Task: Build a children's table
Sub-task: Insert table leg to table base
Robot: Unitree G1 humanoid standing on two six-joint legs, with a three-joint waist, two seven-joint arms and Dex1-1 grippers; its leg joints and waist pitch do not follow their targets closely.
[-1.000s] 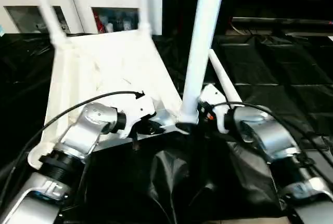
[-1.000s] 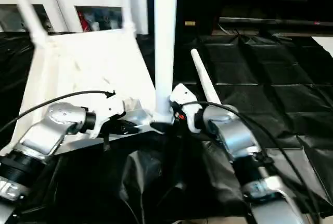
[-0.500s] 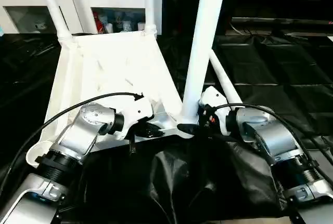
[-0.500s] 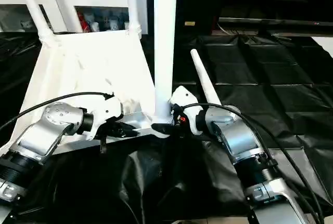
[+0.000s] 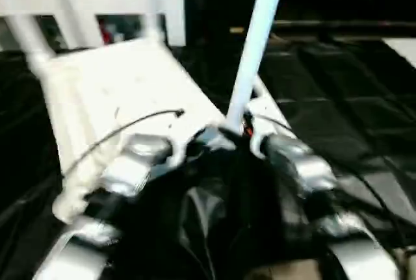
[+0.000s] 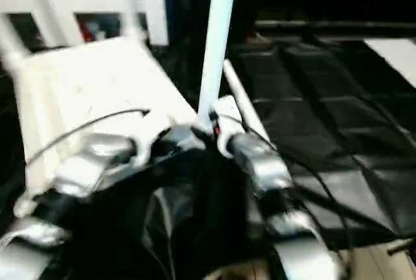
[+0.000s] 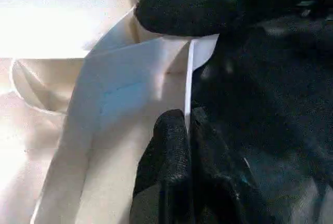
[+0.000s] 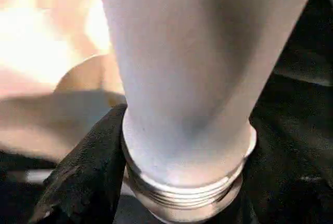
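Head view: the tabletop (image 5: pixel 123 91) lies upside down, the leg (image 5: pixel 250 65) rising at its near corner (the camera has swung since a moment ago); left wrist: left claw (image 7: pixel 187 146) pinches the tabletop's rim; right wrist: right claw (image 8: pixel 182 182) clamps the leg's threaded base, not yet seated, I'd judge.

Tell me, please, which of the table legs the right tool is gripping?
The leg rising at the tabletop's near corner; the right tool clasps its threaded base. Two stand at far corners, one lies flat.
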